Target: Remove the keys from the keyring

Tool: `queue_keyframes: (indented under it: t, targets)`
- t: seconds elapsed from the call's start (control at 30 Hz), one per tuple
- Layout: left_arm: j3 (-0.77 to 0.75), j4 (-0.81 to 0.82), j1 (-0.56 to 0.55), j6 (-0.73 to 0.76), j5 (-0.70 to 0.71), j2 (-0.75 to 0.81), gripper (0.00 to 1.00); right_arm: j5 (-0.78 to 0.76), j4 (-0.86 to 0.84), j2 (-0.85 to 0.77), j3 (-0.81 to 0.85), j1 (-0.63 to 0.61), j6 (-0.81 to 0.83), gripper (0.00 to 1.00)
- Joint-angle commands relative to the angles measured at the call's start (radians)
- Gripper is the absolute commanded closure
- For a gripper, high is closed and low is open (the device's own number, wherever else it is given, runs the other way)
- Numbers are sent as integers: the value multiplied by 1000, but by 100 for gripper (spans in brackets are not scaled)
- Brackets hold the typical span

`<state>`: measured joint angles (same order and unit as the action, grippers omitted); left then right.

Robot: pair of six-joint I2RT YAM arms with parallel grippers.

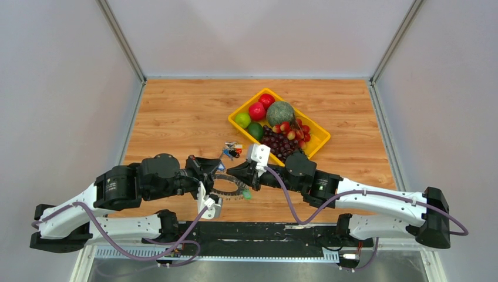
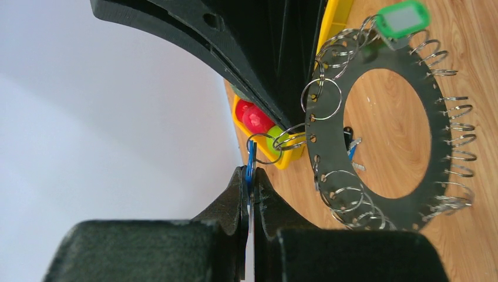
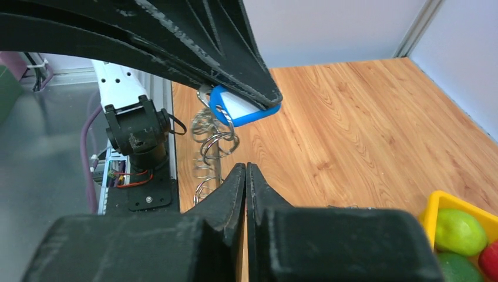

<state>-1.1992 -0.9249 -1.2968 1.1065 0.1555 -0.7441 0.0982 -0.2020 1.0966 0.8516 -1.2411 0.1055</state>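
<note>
Left wrist: left pincer (image 2: 249,174) grips a blue key (image 2: 251,157) lengthwise, keyring (image 2: 330,140) face-on.

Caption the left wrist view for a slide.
Left gripper shut on a blue-headed key, linked by a split ring to the flat grey keyring.

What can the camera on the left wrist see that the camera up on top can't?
The left wrist camera shows more clearly the tiny wire loops hooked along the keyring edge. It also shows the left gripper pinching a thin blue tag. Only the top camera shows the whole left arm and right arm, plus the melon and grapes. Both show the keyring, the yellow tray and the wooden table.
</note>
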Motion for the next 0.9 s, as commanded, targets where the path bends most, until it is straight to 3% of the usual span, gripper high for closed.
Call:
queue_keyframes:
  t: [0.0, 0.07, 0.47, 0.87]
  targets:
    - [-36, 37, -7, 14, -6, 9, 100, 48, -17, -26, 10, 1, 2, 91]
    - [-36, 38, -7, 15, -10, 7, 100, 49, -17, -18, 22, 2, 14, 85]
    - [-35, 44, -7, 11, -40, 5, 100, 119, -21, 40, 87, 1, 55, 69]
    - [-25, 46, -7, 13, -32, 7, 100, 213, -50, 31, 81, 2, 54, 80]
